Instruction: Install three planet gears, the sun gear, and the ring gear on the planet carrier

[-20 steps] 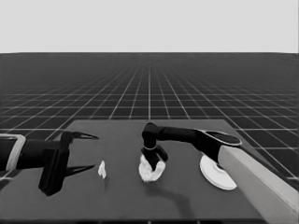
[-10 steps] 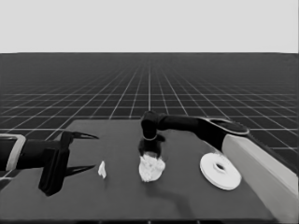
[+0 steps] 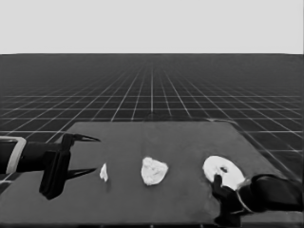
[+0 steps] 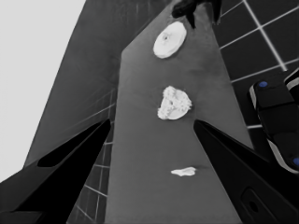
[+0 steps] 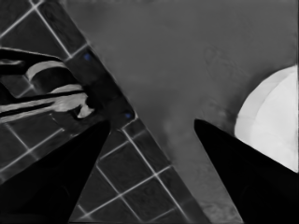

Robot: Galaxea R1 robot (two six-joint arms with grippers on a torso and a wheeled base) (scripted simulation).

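The planet carrier, the smaller round part (image 3: 153,171), lies at mid-table with small toothed gears (image 4: 174,102) sitting on top of it; I cannot tell how many. The ring gear, the larger round part (image 3: 222,172), lies flat to its right and shows in the right wrist view as a white curve (image 5: 275,121). My right gripper (image 3: 222,199) is at the lower right corner, just in front of the larger part, open and empty (image 5: 152,121). My left gripper (image 3: 88,155) waits open over the table's left end.
A thin white piece (image 3: 103,172) stands just right of the left gripper's fingers and also shows in the left wrist view (image 4: 183,171). The table's near edge and dark machinery (image 5: 56,100) lie below the right gripper.
The right arm has pulled back from the mid-table cluster to the lower right corner, leaving the gears on the smaller round part. The left arm has not moved.
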